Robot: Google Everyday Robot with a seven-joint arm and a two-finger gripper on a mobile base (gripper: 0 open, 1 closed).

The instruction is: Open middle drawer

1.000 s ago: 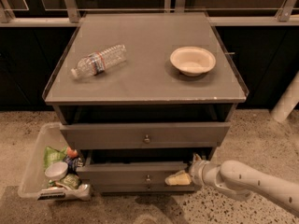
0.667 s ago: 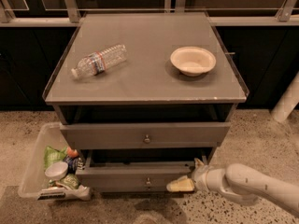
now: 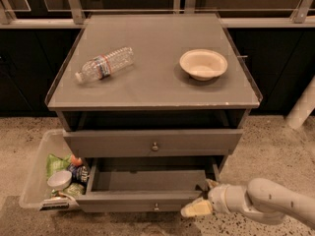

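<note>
The middle drawer (image 3: 142, 199) is the second grey front, with a small round knob (image 3: 156, 206). It stands pulled out toward me, and its plain grey interior (image 3: 147, 180) shows empty. The top drawer front (image 3: 152, 142) with its own knob sits above it, only slightly out. My gripper (image 3: 203, 201), cream-tipped on a white arm (image 3: 266, 203) that comes in from the lower right, is at the right end of the middle drawer's front, touching its corner. The lowest drawer is out of view.
A clear plastic water bottle (image 3: 104, 64) lies on the cabinet top (image 3: 147, 90), with a cream bowl (image 3: 203, 64) to its right. A clear bin (image 3: 37, 173) holding packets and a cup stands on the floor at the cabinet's left. A white post (image 3: 302, 107) rises at right.
The middle drawer has come further out toward me, showing more of its interior. My gripper has moved the same way, staying at the drawer's right corner.
</note>
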